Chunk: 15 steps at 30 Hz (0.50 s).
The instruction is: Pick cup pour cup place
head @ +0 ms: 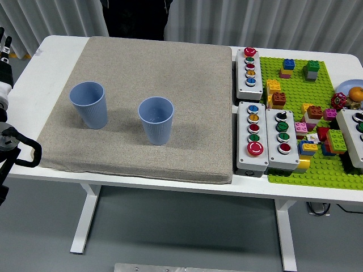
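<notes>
Two light blue ribbed cups stand upright on a grey fabric mat (170, 68). One cup (88, 105) is near the mat's left side, the other cup (156, 120) near its middle. They stand apart, and they look empty. My left hand (4, 54) is at the picture's far left edge, well left of the cups, mostly cut off. Its fingers (5, 46) point upward, straight, and hold nothing. The black wrist joint (14, 150) hangs beside the table's left edge. My right arm does not show.
Right of the mat stand three grey button boxes (249, 72) (253, 136) (281, 139). A green brick baseplate (295, 170) with several bricks is at the right, with a plate (342, 86) of fruit. A person in dark clothes (136, 17) stands at the far side.
</notes>
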Tool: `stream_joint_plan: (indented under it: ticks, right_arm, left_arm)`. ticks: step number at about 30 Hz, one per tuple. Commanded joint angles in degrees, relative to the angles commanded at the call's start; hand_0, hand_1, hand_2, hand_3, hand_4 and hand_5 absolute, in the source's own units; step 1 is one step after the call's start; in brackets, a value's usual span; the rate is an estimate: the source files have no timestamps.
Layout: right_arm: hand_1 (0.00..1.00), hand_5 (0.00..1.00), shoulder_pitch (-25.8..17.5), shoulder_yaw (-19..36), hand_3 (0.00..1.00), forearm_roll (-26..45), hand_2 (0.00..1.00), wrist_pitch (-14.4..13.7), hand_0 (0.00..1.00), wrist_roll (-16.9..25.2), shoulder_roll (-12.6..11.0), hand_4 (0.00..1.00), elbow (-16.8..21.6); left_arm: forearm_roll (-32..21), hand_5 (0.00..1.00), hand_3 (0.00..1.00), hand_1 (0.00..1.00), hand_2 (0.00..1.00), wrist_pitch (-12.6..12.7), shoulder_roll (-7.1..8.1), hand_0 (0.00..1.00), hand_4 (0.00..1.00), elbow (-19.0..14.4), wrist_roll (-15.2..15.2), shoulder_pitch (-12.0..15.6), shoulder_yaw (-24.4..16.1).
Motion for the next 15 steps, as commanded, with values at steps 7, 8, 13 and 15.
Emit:
stream_joint_plan:
  ticks: [7,8,13,15]
  right_arm:
    - [0.629,0.017,0.09,-0.11,0.565,0.26,0.556,-0.10,0.701,0.21,-0.05,0.002,-0.05]
    - [0.629,0.017,0.13,-0.16,0.565,0.40,0.556,-0.15,0.701,0.24,-0.06,0.002,-0.06]
    - [0.629,0.018,0.34,-0.05,0.565,0.16,0.556,-0.18,0.701,0.12,-0.10,0.002,-0.03]
    - [0.629,0.018,0.33,-0.09,0.565,0.21,0.556,-0.20,0.701,0.13,-0.10,0.002,-0.03]
  left_arm:
    - [-0.02,0.998,0.940,0.857,0.952,0.01,-0.09,0.870,0.616,0.57,-0.06,0.08,-0.69]
    - [-0.25,0.998,0.940,0.857,0.952,0.02,0.06,0.870,0.616,0.71,-0.08,-0.05,-0.45]
    - [-0.48,0.998,0.940,0.856,0.949,0.09,0.44,0.870,0.617,1.15,-0.09,-0.65,-0.02]
    - [-0.37,0.998,0.940,0.856,0.949,0.19,0.46,0.870,0.617,1.23,-0.12,-0.59,-0.26]
